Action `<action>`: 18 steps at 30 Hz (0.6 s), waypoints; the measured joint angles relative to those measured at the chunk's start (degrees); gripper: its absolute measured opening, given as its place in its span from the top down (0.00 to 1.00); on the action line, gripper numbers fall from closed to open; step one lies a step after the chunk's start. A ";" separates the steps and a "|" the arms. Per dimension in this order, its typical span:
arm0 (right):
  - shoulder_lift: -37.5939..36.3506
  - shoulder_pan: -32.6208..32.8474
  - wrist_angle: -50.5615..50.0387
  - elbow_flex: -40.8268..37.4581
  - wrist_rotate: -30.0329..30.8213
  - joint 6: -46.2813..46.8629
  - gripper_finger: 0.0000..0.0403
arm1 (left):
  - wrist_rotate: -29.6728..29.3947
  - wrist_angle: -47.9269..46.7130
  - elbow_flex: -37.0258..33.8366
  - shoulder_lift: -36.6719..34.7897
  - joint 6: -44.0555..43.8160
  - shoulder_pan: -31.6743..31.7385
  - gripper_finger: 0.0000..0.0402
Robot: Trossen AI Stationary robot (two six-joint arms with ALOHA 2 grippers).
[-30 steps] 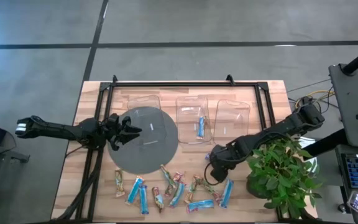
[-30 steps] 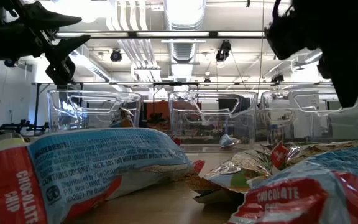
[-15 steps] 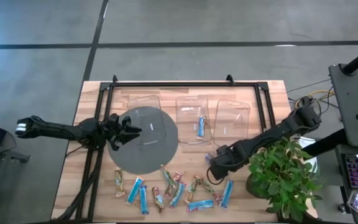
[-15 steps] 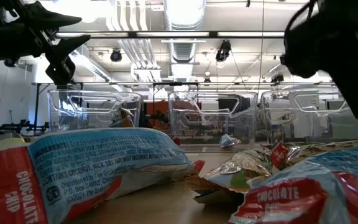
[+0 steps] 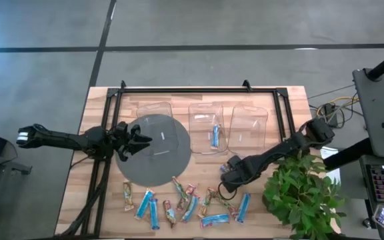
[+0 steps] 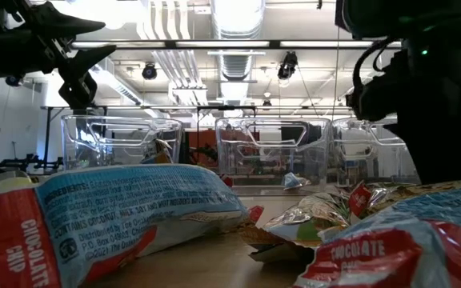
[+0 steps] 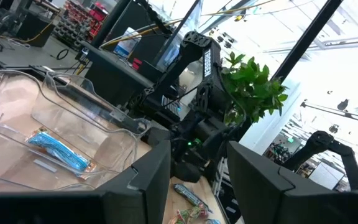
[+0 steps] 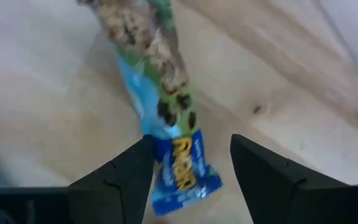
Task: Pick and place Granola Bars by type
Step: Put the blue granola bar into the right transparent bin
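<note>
A blue-green granola bar (image 8: 166, 118) is lying between the right gripper's (image 8: 188, 168) parted fingers, toward twelve o'clock, on the wooden worktop (image 8: 278, 93).

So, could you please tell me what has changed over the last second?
The right gripper has lowered toward the table and turned a little, its open fingers now over a blue bar; nothing grasped. The left gripper and the bar in the middle bin stayed put.
</note>
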 joint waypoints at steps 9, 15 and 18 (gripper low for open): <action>0.92 -0.13 0.35 -0.09 1.28 -1.56 0.51 | 0.01 0.00 0.01 0.00 0.00 0.02 0.65; 0.94 -0.13 0.67 -0.59 0.78 -2.68 0.65 | 0.01 0.00 0.01 0.00 0.00 0.02 0.65; 0.89 -0.11 0.76 -0.63 -0.03 -3.51 0.76 | 0.01 0.00 0.00 0.00 0.00 0.02 0.65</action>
